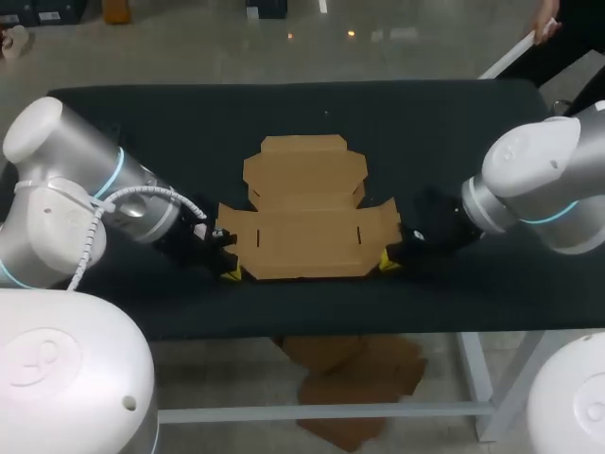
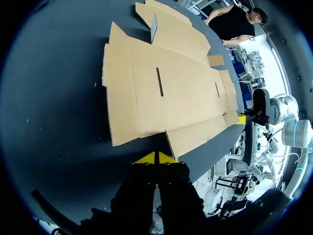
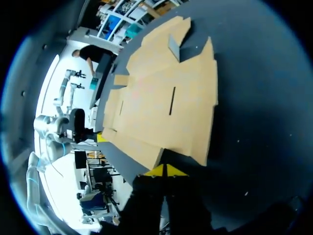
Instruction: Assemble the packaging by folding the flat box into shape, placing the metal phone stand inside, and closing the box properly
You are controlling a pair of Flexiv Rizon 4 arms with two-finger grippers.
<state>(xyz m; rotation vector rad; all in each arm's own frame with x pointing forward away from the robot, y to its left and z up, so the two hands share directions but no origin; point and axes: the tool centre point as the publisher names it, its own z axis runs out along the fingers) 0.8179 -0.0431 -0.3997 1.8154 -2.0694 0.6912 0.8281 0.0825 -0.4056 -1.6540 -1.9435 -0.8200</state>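
Right gripper point(image 3: 166, 170) down low, yellow tips pressed together with nothing between them, just short of the flat box point(image 3: 161, 98) at the notch between two near flaps. The box lies spread out on the dark table point(image 3: 254, 122), with a thin slot in its middle panel and one small flap standing up at its far end. Across the box, at its opposite corner, the left gripper point(image 3: 101, 138) shows a bit of yellow.

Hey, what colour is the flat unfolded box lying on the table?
The flat cardboard box is plain light brown, best seen in the left wrist view.
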